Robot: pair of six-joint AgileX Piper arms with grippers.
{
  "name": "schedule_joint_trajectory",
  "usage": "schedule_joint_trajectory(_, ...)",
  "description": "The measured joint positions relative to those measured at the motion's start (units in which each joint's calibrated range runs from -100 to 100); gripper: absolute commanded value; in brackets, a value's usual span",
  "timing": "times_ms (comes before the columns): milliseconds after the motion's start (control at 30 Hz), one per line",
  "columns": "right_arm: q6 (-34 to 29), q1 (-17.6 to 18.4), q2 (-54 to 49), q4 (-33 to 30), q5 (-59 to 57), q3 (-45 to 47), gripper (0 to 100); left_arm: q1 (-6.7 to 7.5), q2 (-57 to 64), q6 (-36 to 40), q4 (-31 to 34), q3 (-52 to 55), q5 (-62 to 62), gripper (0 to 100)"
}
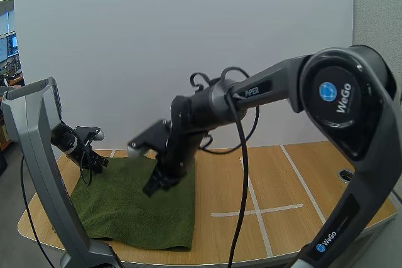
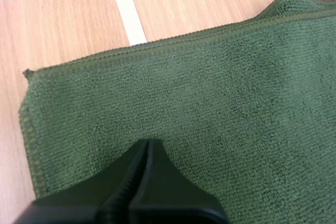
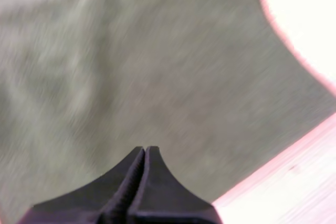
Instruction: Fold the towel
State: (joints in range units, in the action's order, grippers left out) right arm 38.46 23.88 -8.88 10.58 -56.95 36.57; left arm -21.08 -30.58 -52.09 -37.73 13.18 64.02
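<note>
fingers of the left gripper [image 2: 147, 146] lie pressed together into one dark wedge with nothing between them, the tip over the dark green terry-cloth towel [image 2: 226, 108] near one hemmed corner; whether it touches the pile i cannot tell. the right gripper [image 3: 145, 151] is closed in the same way and holds nothing, its tip pointing at the green cloth close to an edge. in the high view this gripper hangs tilted down over the far right part of the towel, while the left one sits at the towel's far left corner. the towel lies spread on the left part of the light wooden table [image 1: 314, 174], its right edge near the white tape lines [image 1: 257, 209] that cross the tabletop. the right arm reads "piper" in white along its forearm, and "wego" stands beside a blue round logo on its big joint and again on the lower link.
</note>
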Motion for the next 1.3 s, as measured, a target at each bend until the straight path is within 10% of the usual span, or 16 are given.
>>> schedule_joint_trajectory(1300, 0.6, -8.5, 28.8, -1.0, 13.9, -21.9, 0, 0.0, 0.0, 0.4, 0.0, 0.0, 0.0, 0)
